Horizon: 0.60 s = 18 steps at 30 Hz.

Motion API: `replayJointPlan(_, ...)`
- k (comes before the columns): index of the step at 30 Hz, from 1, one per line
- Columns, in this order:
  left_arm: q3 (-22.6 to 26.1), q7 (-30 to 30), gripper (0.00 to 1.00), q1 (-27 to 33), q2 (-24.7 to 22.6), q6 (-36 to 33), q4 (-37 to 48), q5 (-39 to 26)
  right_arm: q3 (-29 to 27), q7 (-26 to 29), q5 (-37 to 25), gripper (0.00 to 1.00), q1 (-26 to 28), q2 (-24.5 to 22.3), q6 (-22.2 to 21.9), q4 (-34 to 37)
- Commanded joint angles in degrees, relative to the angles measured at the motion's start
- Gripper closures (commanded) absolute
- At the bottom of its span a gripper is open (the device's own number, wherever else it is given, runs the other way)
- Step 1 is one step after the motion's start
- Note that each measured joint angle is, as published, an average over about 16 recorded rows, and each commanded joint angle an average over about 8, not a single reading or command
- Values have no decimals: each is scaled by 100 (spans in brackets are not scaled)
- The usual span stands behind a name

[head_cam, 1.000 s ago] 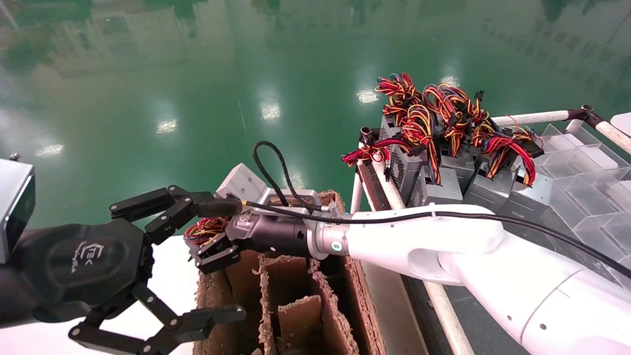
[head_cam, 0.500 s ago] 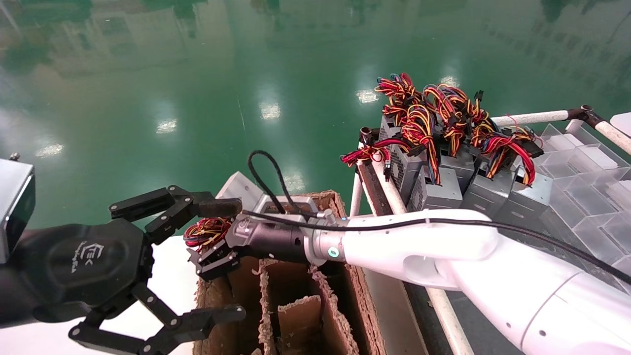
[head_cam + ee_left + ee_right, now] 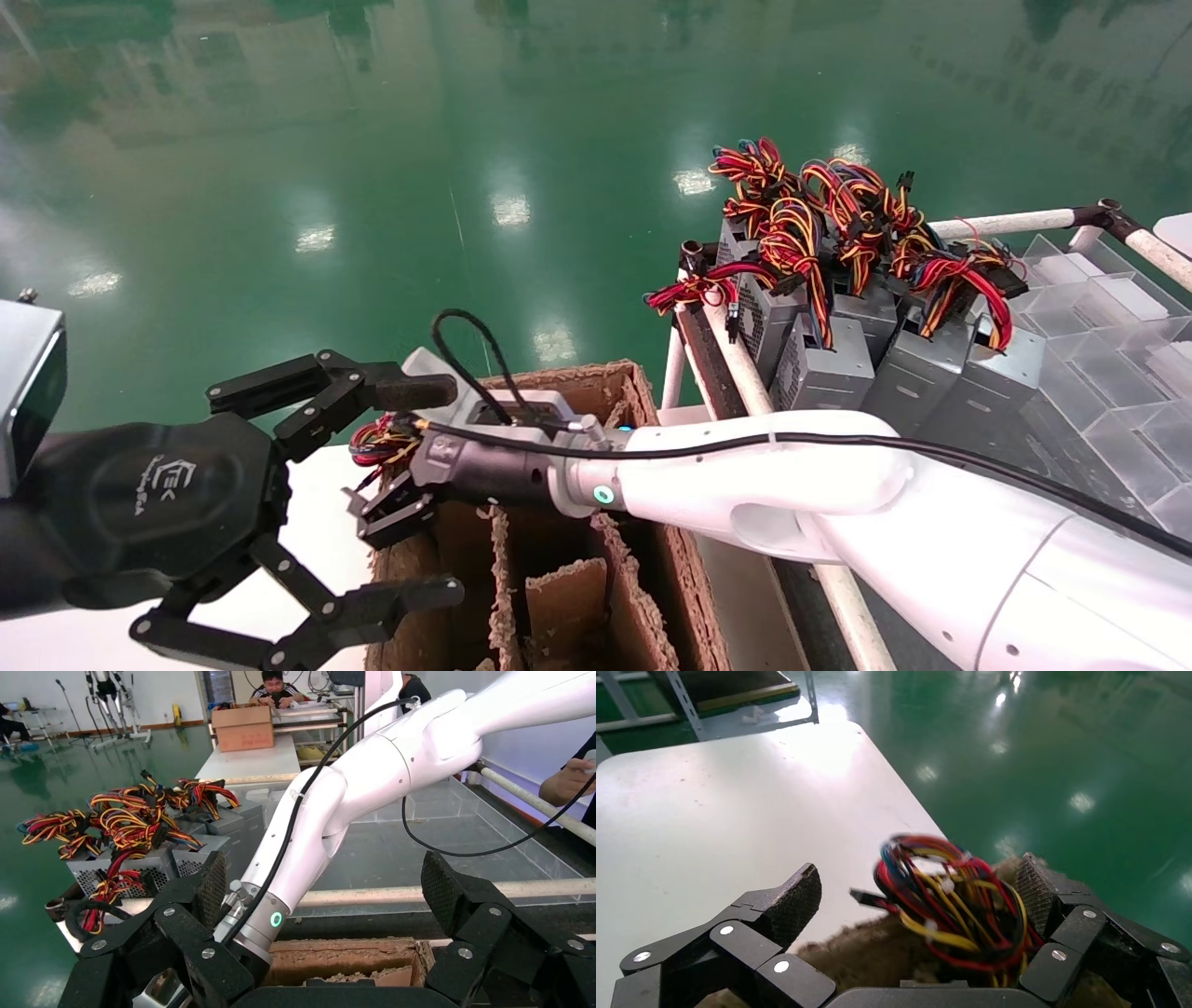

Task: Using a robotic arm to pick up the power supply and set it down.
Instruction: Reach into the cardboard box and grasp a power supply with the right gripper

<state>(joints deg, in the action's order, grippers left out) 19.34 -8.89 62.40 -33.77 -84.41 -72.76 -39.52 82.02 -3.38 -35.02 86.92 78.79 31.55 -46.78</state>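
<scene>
Reaching across the frame's lower middle, the right gripper (image 3: 391, 499) hangs wide open over the power supply (image 3: 384, 440), whose wire bundle shows at the cardboard box (image 3: 559, 596) top-left corner. The pick-up is still to come; the grasp remains. The left gripper (image 3: 372, 494) idles open, lower left.

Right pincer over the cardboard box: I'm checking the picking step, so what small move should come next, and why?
Probably ease the right pincer onto the power supply and close it. Its fingers stand open around the wire bundle of the power supply, which still sits at the cardboard box, so nothing seems gripped yet. The left pincer hangs open beside the box.
</scene>
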Motion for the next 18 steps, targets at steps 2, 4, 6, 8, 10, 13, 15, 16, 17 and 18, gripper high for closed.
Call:
replayJointPlan(2,0,0,0,0,0,0,0,0,61,-59,54,92,26,4,-82,-97)
replayJointPlan(4,1,0,0,0,0,0,0,0,99,-95,88,100,33,3,-133,-132)
replayJointPlan(6,1,0,0,0,0,0,0,1,139,-128,117,100,37,2,-185,-153)
replayJointPlan(8,1,0,0,0,0,0,0,1,176,-158,143,100,41,1,-238,-163)
replayJointPlan(10,1,1,0,0,0,0,0,1,209,-187,168,100,45,0,-288,-165)
replayJointPlan(13,2,1,0,0,1,1,0,1,251,-226,206,100,51,-2,-349,-164)
replayJointPlan(15,2,1,0,0,1,1,0,1,275,-251,234,100,53,-2,-374,-162)
replayJointPlan(16,2,1,0,0,1,1,0,1,285,-264,248,100,54,-3,-382,-161)
replayJointPlan(17,2,1,0,1,1,1,0,1,295,-277,264,100,54,-3,-387,-161)
replayJointPlan(18,2,1,0,1,1,1,0,1,304,-290,280,100,53,-3,-389,-159)
